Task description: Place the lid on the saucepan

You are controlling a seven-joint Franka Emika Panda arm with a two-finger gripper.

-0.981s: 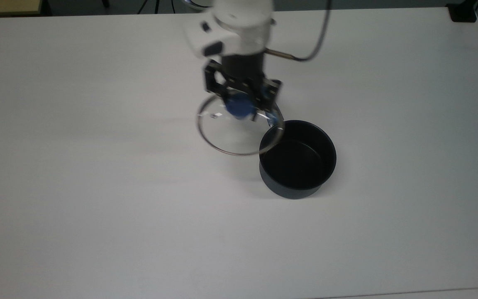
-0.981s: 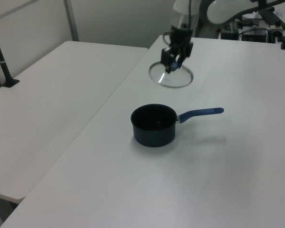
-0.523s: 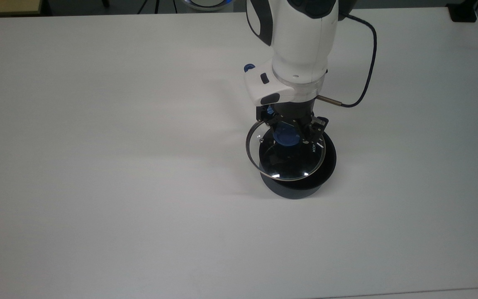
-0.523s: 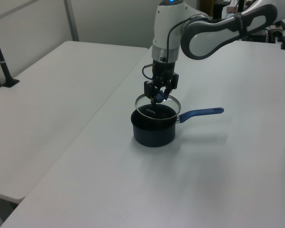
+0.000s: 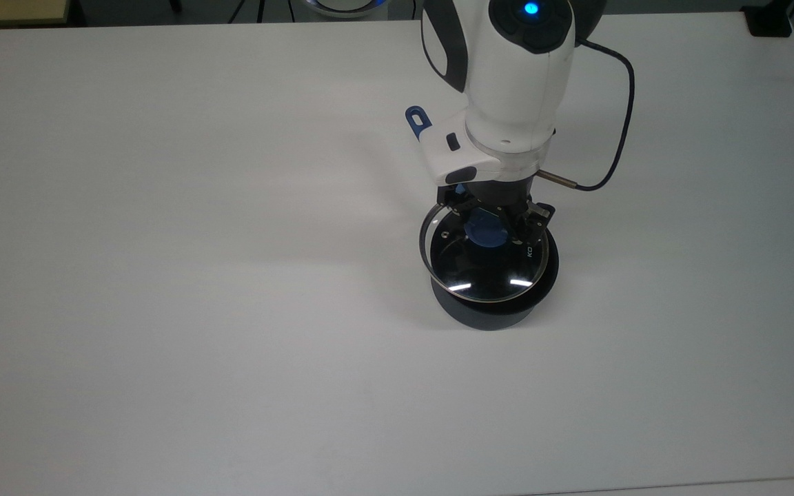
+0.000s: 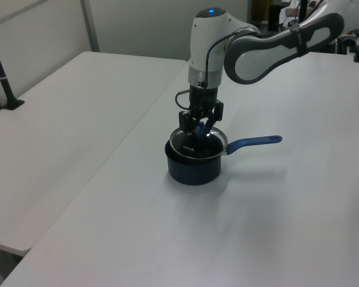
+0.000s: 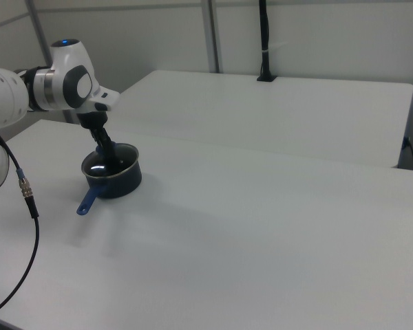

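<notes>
The scene holds one lid [image 5: 485, 265], one saucepan [image 5: 493, 310] and one gripper [image 5: 490, 224] on a single white arm [image 5: 517, 83].

The gripper's fingers are closed on the lid's blue knob [image 5: 485, 233]. The lid – a clear disc with a metal rim – sits over the saucepan's mouth; in the top view its rim lies slightly toward the top view's left of the pot's rim, and whether it rests fully seated cannot be told. In the left view the lid [image 6: 197, 142] covers the saucepan [image 6: 194, 166] and the gripper [image 6: 200, 127] comes down onto it from above.

The saucepan's blue handle [image 6: 254, 142] points to the left view's right; in the right view the handle [image 7: 88, 200] points toward the near edge, with the saucepan [image 7: 113, 179] at the right view's left. In the top view the arm covers most of the handle, leaving its tip [image 5: 416, 120] showing.

A dark cable [image 5: 617, 110] loops from the arm's wrist to the top view's right.

The surface is a plain white table [image 5: 163, 275]. A second white table [image 6: 60, 131] stands beside it, at the left view's left, with a black post [image 6: 1, 72] clamped at its far edge – the room walls behind are pale.
</notes>
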